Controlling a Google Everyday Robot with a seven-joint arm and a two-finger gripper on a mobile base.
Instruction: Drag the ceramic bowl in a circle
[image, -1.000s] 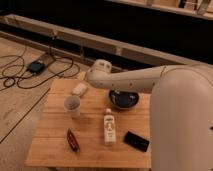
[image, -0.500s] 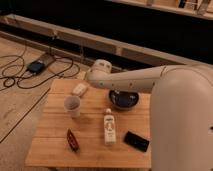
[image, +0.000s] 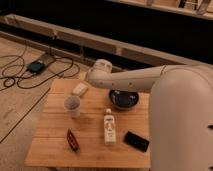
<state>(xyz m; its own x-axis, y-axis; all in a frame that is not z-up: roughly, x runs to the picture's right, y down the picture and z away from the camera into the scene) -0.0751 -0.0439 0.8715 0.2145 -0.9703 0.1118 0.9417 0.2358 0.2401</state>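
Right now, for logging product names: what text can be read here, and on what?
White bottle: label print, too blurred to read.
Black device, red packet, white cup, ceramic bowl: no text visible.
Gripper, at the far end of the arm: no marking visible.

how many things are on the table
6: white lump back left, cup beside it, red packet front left, bottle centre, black box front right, bowl at the back. The arm may hide more.
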